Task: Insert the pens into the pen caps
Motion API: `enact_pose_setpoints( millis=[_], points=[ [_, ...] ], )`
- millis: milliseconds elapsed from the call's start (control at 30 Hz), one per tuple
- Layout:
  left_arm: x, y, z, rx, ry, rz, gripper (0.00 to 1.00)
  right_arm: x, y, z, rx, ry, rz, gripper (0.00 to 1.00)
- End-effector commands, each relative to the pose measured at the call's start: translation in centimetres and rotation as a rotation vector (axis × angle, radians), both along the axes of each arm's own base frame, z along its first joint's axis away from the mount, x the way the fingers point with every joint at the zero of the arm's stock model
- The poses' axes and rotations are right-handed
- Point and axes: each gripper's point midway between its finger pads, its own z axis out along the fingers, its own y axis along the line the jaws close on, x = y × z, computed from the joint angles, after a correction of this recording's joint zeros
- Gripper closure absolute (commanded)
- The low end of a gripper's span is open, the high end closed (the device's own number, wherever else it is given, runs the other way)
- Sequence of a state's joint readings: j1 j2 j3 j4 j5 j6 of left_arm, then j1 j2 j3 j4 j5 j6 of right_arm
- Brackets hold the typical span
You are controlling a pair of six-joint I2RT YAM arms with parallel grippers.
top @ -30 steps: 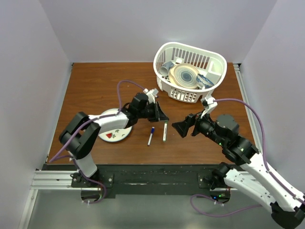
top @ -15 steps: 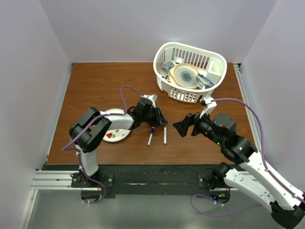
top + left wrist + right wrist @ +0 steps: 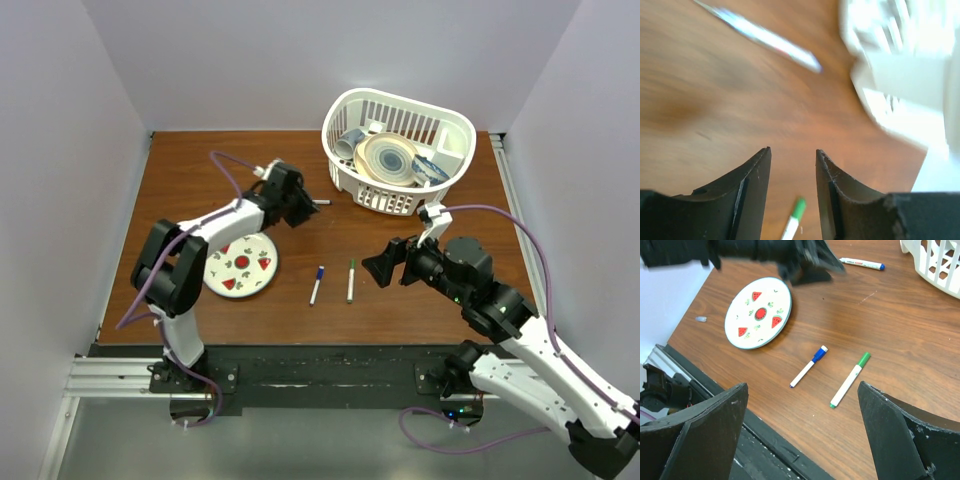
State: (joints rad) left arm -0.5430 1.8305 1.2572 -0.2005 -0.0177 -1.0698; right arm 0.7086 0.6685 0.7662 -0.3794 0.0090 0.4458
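Three pens lie on the wooden table. A white pen with a blue cap (image 3: 316,284) (image 3: 810,366) and a white pen with a green cap (image 3: 350,280) (image 3: 850,380) lie side by side near the front. A third pen (image 3: 322,203) (image 3: 862,263) with a dark end lies near the basket and shows blurred in the left wrist view (image 3: 765,35). My left gripper (image 3: 303,205) (image 3: 792,150) is open and empty beside that third pen. My right gripper (image 3: 383,268) (image 3: 801,387) is open wide and empty, right of the green-capped pen (image 3: 794,222).
A white slotted basket (image 3: 440,120) (image 3: 935,260) (image 3: 905,75) with dishes stands at the back right. A white plate with watermelon prints (image 3: 240,266) (image 3: 758,312) lies left of the pens. A tiny pale thing (image 3: 700,318) lies left of the plate.
My left gripper has moved from over the two front pens back and left toward the basket, uncovering the plate. The right arm has barely moved.
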Motion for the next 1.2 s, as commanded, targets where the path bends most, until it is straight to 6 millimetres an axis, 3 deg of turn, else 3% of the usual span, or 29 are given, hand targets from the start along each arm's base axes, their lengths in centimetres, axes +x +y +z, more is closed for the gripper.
enact_pose_setpoints(
  millis=[0,33,100,133,167,233,300,333,367,400,433,467,567,933,1167],
  points=[
    [3.3,5.4,1.5,-0.03,0.018,0.253,0.51,0.3,0.4,2.2,0.045,-0.038,-0.001,0.05],
    [4.5,5.6,2.7,-0.035,-0.017,0.278,0.46,0.3,0.4,2.0,0.045,-0.038,-0.001,0.05],
    [6.1,6.2,2.7,-0.009,-0.042,0.313,0.34,0.5,0.6,1.9,0.047,-0.04,-0.003,0.05],
    [7.3,5.8,4.1,-0.029,-0.069,0.316,0.34,0.6,0.6,1.7,0.048,-0.035,-0.004,0.05],
    [7.5,6.1,2.6,-0.015,-0.01,0.324,0.34,0.8,0.7,1.5,0.046,-0.033,-0.005,0.05],
    [8.7,5.7,3.5,-0.047,-0.003,0.349,0.36,0.9,0.9,1.4,0.038,-0.028,-0.002,0.05],
    [8.6,6.4,2.0,-0.019,0.063,0.42,0.4,1.0,1.0,1.1,0.026,-0.016,-0.001,0.06],
    [9.3,6.3,2.8,-0.057,0.079,0.478,0.41,1.0,1.0,1.3,0.028,-0.018,0.0,0.06],
    [8.5,6.9,1.0,-0.007,0.146,0.508,0.42,1.1,1.0,1.3,0.026,-0.019,-0.002,0.06],
    [8.7,7.0,0.8,-0.002,0.168,0.526,0.42,1.1,1.0,1.3,0.027,-0.019,-0.003,0.06],
    [9.4,6.5,1.7,-0.022,0.166,0.537,0.42,1.1,1.0,1.2,0.026,-0.018,-0.004,0.06],
    [9.0,6.6,0.1,0.001,0.22,0.541,0.41,1.1,0.9,1.1,0.025,-0.018,-0.007,0.06],
    [9.2,5.7,-0.5,-0.027,0.27,0.558,0.41,1.1,0.8,1.0,0.022,-0.021,-0.012,0.06],
    [10.0,4.1,-2.1,-0.094,0.319,0.581,0.46,1.2,0.4,1.5,0.012,-0.033,-0.022,0.06],
    [9.9,4.1,-4.6,-0.064,0.375,0.603,0.51,1.1,0.6,1.5,0.018,-0.03,-0.014,0.06]
  ],
)
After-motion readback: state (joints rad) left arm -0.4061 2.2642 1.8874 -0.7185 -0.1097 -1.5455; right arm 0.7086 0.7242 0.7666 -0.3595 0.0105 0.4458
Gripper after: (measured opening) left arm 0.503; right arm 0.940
